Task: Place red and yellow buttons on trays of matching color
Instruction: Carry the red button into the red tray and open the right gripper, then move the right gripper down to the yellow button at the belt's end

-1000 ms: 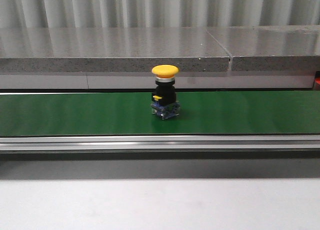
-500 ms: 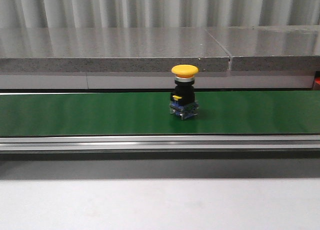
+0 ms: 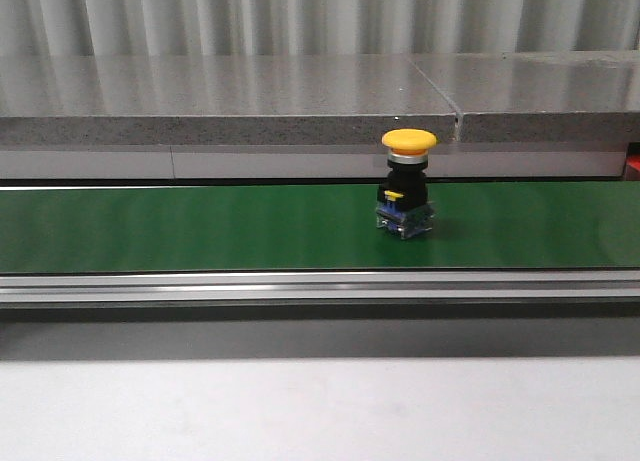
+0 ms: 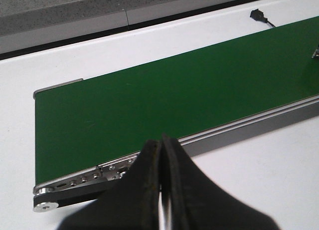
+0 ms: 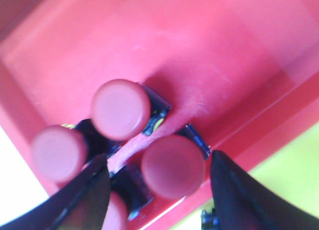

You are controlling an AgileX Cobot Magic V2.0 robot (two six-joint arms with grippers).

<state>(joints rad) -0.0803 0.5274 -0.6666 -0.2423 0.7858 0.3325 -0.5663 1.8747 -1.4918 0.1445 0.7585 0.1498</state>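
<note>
The yellow button (image 3: 408,196) stands upright on the green belt (image 3: 200,228), right of the middle; it has a domed yellow cap, a silver collar, a black body and a bluish clear base; the red buttons (image 5: 121,109) stand clustered in a corner of the red tray (image 5: 209,50), caps up, bodies touching; a yellow tray (image 5: 279,190) lies just beside the red one.
</note>
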